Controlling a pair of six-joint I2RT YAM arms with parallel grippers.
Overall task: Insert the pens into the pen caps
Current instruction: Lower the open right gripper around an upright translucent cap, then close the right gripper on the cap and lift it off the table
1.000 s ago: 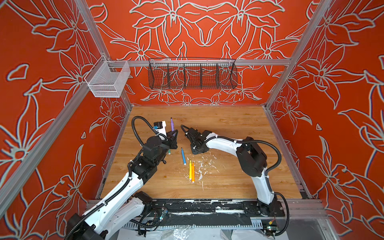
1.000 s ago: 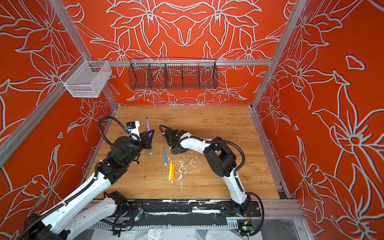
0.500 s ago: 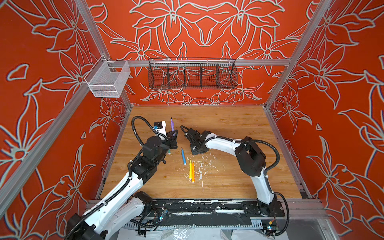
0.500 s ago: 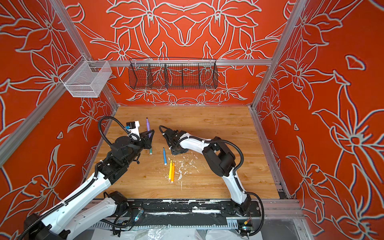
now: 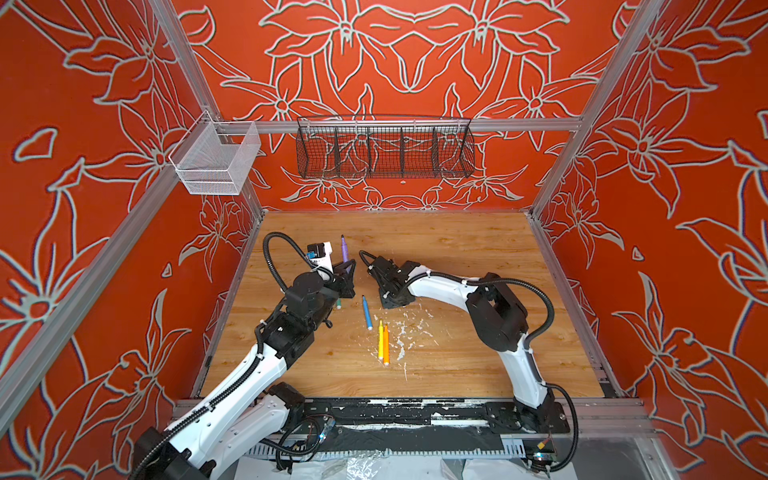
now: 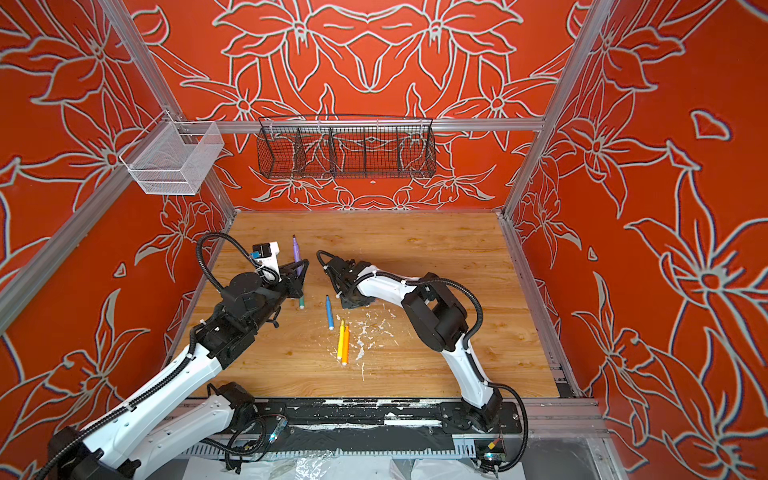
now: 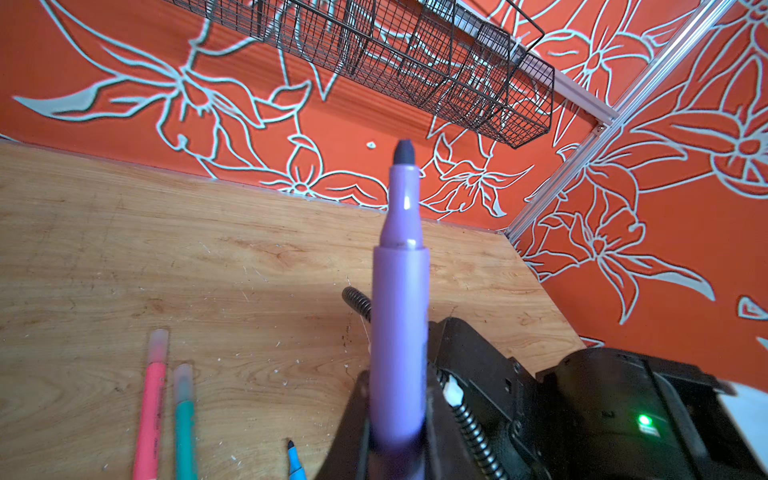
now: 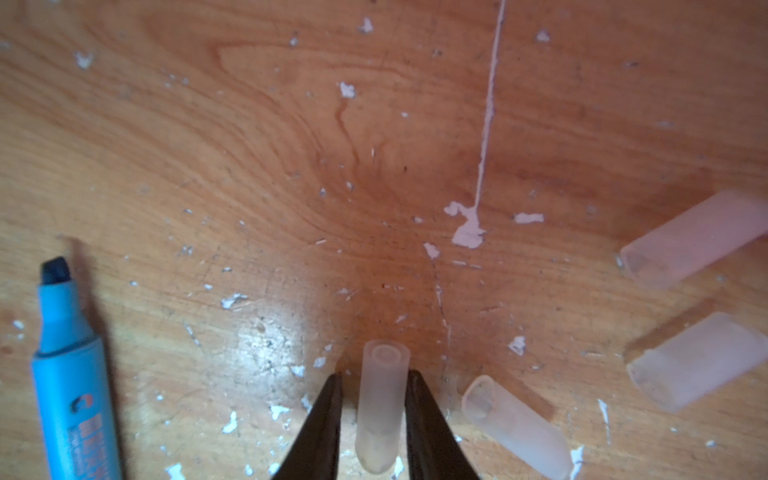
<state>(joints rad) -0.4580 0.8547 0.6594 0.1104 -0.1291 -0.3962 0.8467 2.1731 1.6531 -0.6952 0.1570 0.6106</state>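
Observation:
My left gripper (image 5: 348,272) (image 7: 395,395) is shut on the purple pen (image 5: 344,248) (image 7: 400,291), which stands tip up and uncapped. My right gripper (image 5: 390,304) (image 8: 375,376) is down at the table with a translucent pen cap (image 8: 380,407) lying between its fingers. One finger touches the cap and the other stands a narrow gap off. Three more caps (image 8: 515,424) (image 8: 694,239) (image 8: 698,359) lie beside it. The blue pen (image 5: 366,312) (image 8: 70,374), yellow pen (image 5: 380,340) and orange pen (image 5: 386,345) lie uncapped mid-table. Pink (image 7: 150,407) and green (image 7: 184,419) pens lie capped under the left arm.
White paint flecks (image 5: 401,332) are scattered over the wooden table (image 5: 457,257). A black wire basket (image 5: 384,151) hangs on the back wall and a white mesh basket (image 5: 216,164) on the left rail. Orange walls close in three sides.
The right gripper's jaws have narrowed around the cap on the table. Both arms have stayed nearly in place, the left still holding the purple pen.

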